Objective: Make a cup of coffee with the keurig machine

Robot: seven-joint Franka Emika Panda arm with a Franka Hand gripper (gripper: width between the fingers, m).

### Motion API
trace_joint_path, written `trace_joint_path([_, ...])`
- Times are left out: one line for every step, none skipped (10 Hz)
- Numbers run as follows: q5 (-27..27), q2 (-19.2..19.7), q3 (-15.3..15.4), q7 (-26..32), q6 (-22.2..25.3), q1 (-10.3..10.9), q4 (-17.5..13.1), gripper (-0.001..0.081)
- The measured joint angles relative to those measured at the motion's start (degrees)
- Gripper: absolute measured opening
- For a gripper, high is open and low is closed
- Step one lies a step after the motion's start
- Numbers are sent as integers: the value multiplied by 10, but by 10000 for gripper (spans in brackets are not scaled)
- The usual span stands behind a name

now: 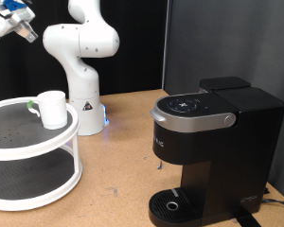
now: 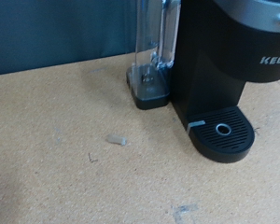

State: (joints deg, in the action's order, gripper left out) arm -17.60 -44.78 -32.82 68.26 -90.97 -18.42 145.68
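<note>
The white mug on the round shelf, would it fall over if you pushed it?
The white mug looks short and wide, so it would probably slide before tipping. Sitting near the two-tier shelf's raised rim, it might catch there. It is probably hard ceramic, so breakable if dropped.

I see the small white cylindrical mug (image 1: 53, 109) upright on the two-tier white rack's top shelf; the boxy black Keurig coffee maker (image 1: 204, 156) stands lid-closed, its round drip tray (image 2: 222, 132) bare.

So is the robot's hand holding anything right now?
Nothing shows as held. The gripper is high up, above the cup, far from the keurig machine.
</note>
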Motion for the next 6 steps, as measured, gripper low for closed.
trace_joint_path([-4, 0, -5, 1, 5, 0, -5, 1])
trace_joint_path([-6, 0, -10, 0, 12, 1, -10, 1])
trace_joint_path([-8, 2, -11, 0, 16, 2, -11, 1])
trace_joint_path([-8, 2, -11, 0, 15, 2, -10, 1])
trace_joint_path([-5, 2, -11, 0, 14, 2, -10, 1])
trace_joint_path([-4, 3, -11, -1, 10, 1, -10, 1])
